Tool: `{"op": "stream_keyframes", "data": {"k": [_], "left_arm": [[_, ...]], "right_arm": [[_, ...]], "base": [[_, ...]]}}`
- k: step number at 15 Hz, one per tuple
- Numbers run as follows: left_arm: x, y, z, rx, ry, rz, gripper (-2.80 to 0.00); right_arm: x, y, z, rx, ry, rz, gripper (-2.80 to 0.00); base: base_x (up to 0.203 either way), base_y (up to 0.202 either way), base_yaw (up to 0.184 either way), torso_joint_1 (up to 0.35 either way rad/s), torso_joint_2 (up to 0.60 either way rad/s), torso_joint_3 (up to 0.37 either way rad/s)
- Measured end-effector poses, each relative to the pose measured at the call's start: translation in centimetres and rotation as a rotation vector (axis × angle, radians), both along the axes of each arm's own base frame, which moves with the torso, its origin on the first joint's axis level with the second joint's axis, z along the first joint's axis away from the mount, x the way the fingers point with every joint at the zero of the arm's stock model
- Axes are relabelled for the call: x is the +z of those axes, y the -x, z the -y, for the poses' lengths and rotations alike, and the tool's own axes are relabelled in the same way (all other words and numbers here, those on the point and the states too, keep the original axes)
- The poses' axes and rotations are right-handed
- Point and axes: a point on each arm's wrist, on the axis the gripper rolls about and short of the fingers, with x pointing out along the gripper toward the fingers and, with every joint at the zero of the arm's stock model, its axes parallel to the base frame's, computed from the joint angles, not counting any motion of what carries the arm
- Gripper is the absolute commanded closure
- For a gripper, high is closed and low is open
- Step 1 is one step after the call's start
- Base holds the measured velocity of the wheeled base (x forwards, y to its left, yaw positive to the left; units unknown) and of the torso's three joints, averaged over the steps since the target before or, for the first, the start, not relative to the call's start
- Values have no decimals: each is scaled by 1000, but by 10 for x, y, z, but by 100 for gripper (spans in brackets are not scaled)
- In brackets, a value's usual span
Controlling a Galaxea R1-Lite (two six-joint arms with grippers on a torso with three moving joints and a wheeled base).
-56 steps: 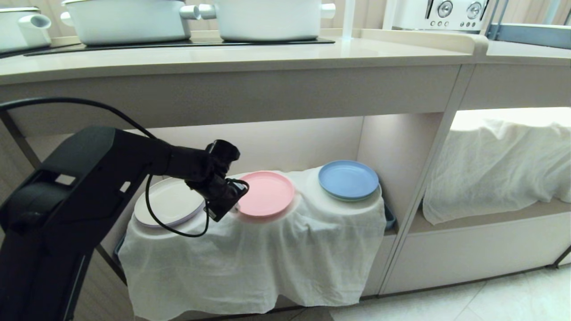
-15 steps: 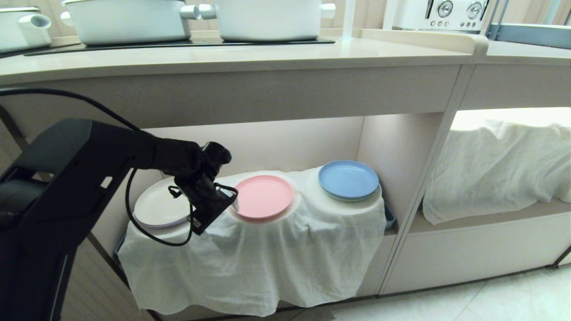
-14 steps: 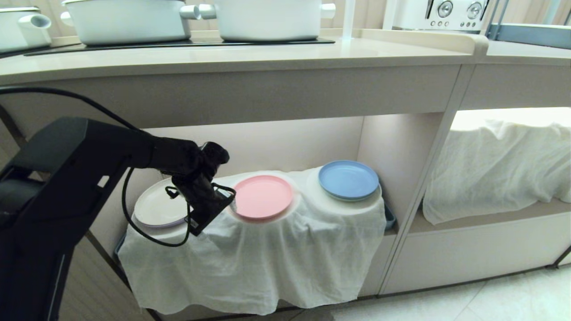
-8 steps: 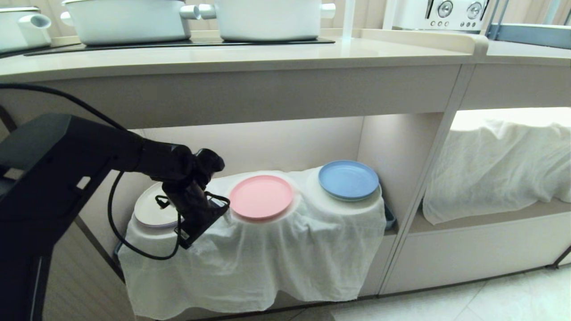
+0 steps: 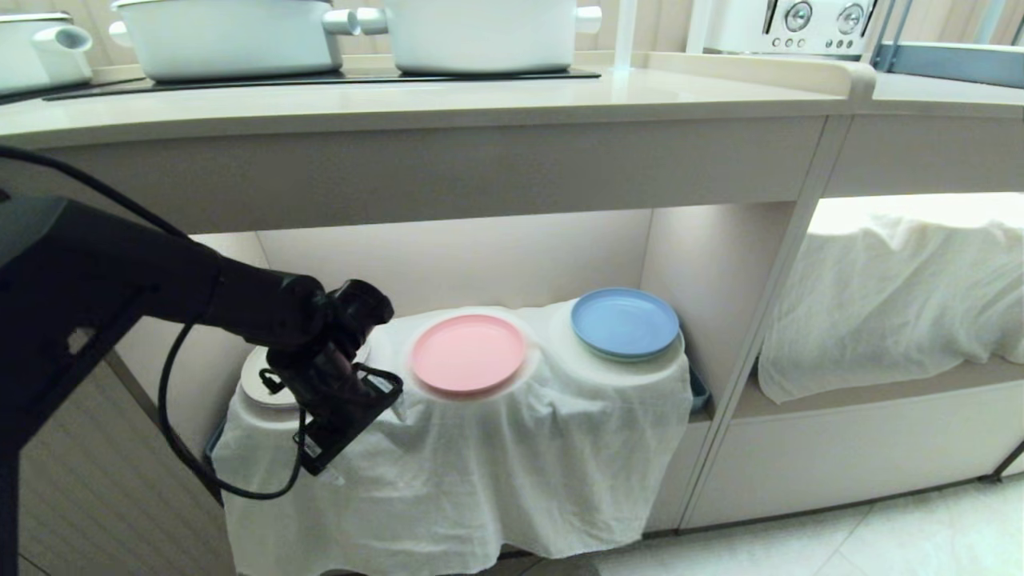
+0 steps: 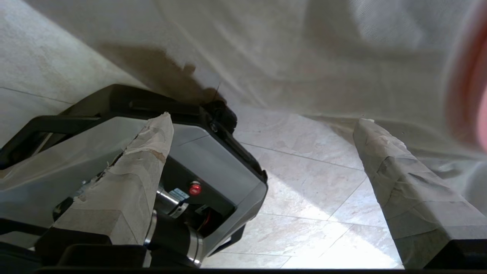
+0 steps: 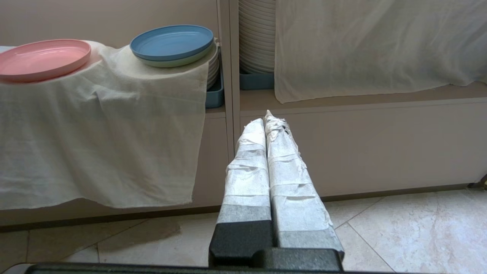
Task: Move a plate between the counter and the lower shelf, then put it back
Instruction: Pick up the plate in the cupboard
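Sitting flat on the middle mound of the white cloth [image 5: 448, 464] in the lower shelf [image 5: 480, 256] — the pink plate [image 5: 468, 352], between the cream plate [image 5: 260, 384] and the blue plate [image 5: 624, 322], touched by nothing. Hanging in front of the cloth's draped edge, low and clear of the pink plate — the left hand [image 5: 340, 436], released, taped fingers [image 6: 133, 182] spread wide with nothing between them, only floor tiles and the robot's own base showing through the gap in the left wrist view. Resting parked and low, pointing at the cabinet front, fingers pressed together on nothing — the right hand [image 7: 266, 125]. Carrying only white pots [image 5: 232, 36], the black hob panel, a white toaster and a blue tray, no plate, as far as the head view reaches — the worktop [image 5: 448, 100]. Judging from this: plate lying on the shelf, probably either the first transfer or the final return completed — impossible telling which from these views alone. Possibly remaining: a fresh grasp on the rim and a lift up to the worktop.
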Motion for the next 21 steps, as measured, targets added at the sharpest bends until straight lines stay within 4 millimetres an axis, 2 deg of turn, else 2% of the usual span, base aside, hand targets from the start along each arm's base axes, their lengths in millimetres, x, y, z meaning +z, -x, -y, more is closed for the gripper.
{"op": "stream_keyframes", "data": {"k": [3,4,10,16,21], "left_arm": [[0,19,-4,-4,-12,4,-280],[0,26,-5,-3,-20,9,0],[13,67,-17,-8,-43,8,0],[28,125,-26,-48,-97,40,0],[43,173,-43,-115,-215,147,0]], "right_arm": [[0,0,0,0,0,0,0],[0,0,0,0,0,0,0],[0,0,0,0,-1,0,0],[0,0,0,0,0,0,0],[0,0,0,0,-1,0,0]], "base": [[0,0,0,0,0,0],[0,0,0,0,0,0],[0,0,0,0,0,0],[0,0,0,0,0,0],[0,0,0,0,0,0]]}}
